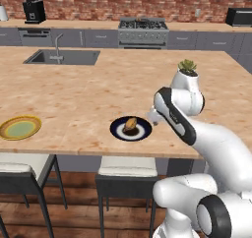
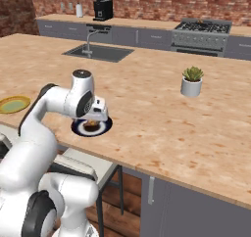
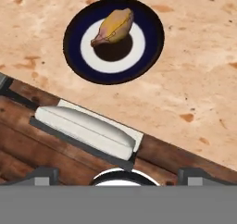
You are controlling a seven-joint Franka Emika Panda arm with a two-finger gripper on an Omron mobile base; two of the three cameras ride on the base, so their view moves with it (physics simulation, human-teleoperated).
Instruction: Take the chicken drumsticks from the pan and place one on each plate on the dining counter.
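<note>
Pincer (image 2: 100, 114): spread wide, holding nothing | drumstick (image 1: 130, 124) lies on dark plate (image 1: 118, 132) | risk: arm bumps it off the surface (image 1: 98, 94); yellow-green plate (image 1: 19, 128) has no chicken yet

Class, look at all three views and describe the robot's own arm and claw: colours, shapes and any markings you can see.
The arm is glossy white, built of rounded, tube-like segments joined by dark grey to black bands and round dark joint caps. The claw is a small white block; in the hand view, its finger tips look dark grey. No cables are visible, but the dark forearm band has small markings.
</note>
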